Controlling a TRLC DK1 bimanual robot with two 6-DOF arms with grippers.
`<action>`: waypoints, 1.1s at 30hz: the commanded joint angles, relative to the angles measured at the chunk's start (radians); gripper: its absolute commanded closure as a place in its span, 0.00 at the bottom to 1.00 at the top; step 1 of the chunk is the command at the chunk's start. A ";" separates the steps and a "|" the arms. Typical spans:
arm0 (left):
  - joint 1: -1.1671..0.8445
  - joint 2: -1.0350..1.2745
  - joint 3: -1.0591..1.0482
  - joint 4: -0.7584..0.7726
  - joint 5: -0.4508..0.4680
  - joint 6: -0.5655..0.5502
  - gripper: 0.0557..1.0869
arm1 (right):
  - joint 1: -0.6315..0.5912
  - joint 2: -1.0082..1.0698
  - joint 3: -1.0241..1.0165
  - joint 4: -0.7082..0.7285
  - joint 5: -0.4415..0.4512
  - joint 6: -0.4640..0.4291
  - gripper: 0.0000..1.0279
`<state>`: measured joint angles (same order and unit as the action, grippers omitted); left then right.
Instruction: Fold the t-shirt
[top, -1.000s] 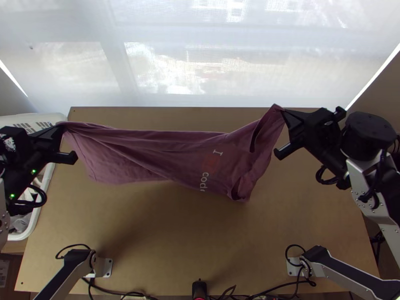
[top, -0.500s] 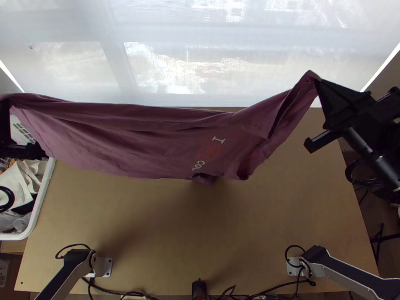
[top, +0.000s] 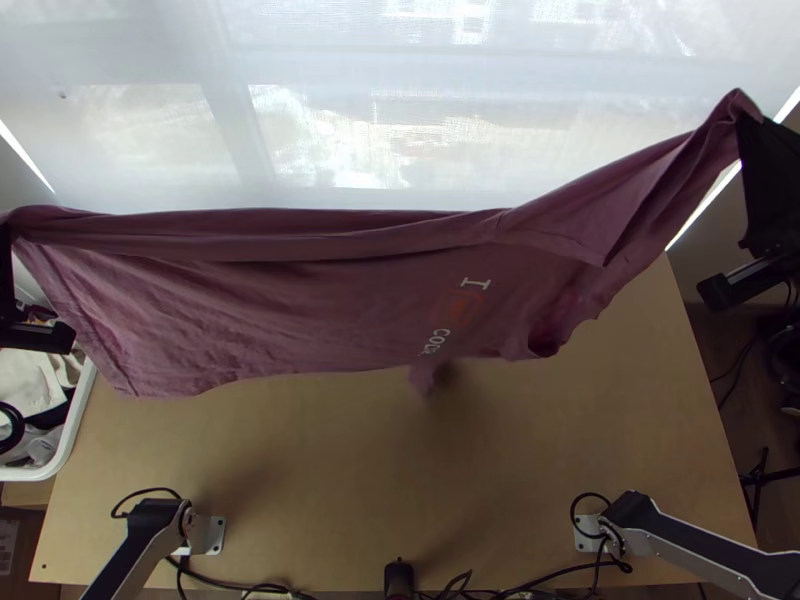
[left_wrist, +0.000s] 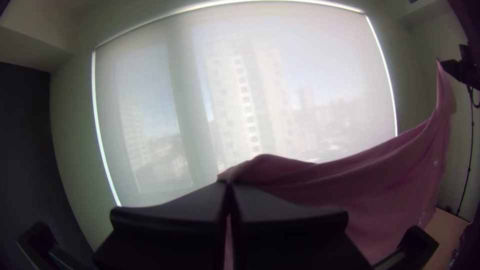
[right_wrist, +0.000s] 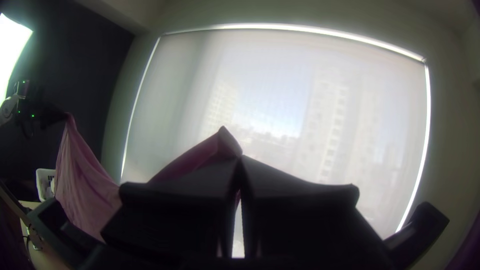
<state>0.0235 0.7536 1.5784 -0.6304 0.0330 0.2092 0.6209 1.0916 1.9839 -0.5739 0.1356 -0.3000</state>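
The mauve t-shirt (top: 300, 300) hangs stretched between both grippers above the table, its upper edge folded over in a long band and its printed front towards the top view. At the picture's left edge, my left gripper (top: 8, 235) holds one corner; in its wrist view the left gripper (left_wrist: 227, 184) is shut on bunched cloth. My right gripper (top: 752, 125) has the opposite corner, higher up at the right edge. The right wrist view has the right gripper (right_wrist: 241, 159) shut with a peak of cloth above its tips. A small part of the shirt droops below the middle.
Below the shirt lies the wooden table (top: 330, 480). A white basket (top: 75, 430) with cloths in it stands at the table's left. A covered window (top: 400, 120) is behind the far edge. Cables and a small black device (top: 398, 578) are at the near edge.
Both grippers have risen and spread apart, drawing the shirt wider. Over the last half second the right one moved farther up and right, and the shirt's lower left corner came lower in the top view.
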 joint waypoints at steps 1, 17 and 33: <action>-0.002 -0.020 -0.026 0.006 0.004 0.038 0.97 | 0.034 0.013 0.069 0.005 0.006 -0.027 0.98; -0.008 -0.056 -0.038 -0.018 0.050 0.110 0.97 | 0.143 0.044 0.148 -0.037 0.006 0.001 0.98; -0.008 -0.142 -0.296 -0.034 0.051 0.036 0.97 | 0.158 -0.099 -0.204 -0.060 0.004 0.061 0.98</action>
<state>0.0154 0.6250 1.4010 -0.6949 0.0853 0.2836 0.7757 1.0298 1.9373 -0.6788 0.1413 -0.2565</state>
